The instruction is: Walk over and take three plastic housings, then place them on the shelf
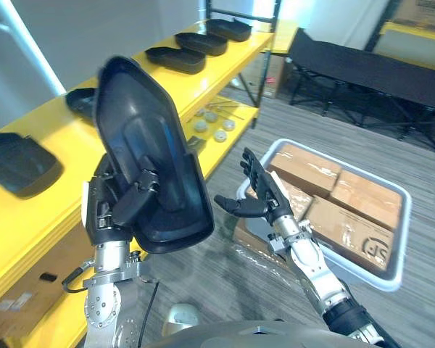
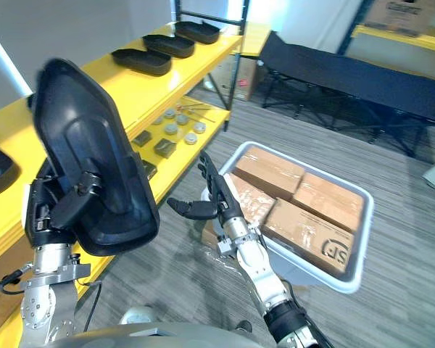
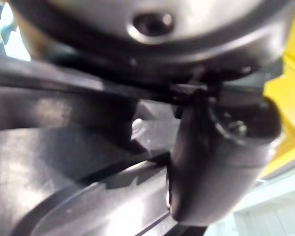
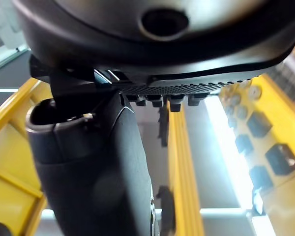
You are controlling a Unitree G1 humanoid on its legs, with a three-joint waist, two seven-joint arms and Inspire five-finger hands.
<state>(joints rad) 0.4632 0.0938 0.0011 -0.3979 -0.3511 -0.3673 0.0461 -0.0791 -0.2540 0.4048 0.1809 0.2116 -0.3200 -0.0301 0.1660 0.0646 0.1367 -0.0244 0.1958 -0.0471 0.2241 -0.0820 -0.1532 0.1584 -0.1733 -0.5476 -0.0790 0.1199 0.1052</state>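
Left hand (image 1: 107, 209) with housing (image 1: 146, 145) beside yellow shelf (image 1: 43, 123)

The left arm (image 1: 105, 308) is a silver-grey metal column. Its wrist is built of stacked round collars, with a flat disc face dotted with small dark screw holes. It ends in the left hand (image 1: 116, 210), a blocky black casing with a pale strip down its outer edge and thick, glossy black digits. The right arm (image 1: 313, 270) is silver-grey too but slimmer, made of short ribbed segments that give way to a black cuff lower down. The right hand (image 1: 267, 194) is dark and slender, with thin black fingers (image 1: 250, 165) and a black thumb. Seen from its wrist camera, its palm carries a strip of fine raised dots, with a round recess in the smooth casing.
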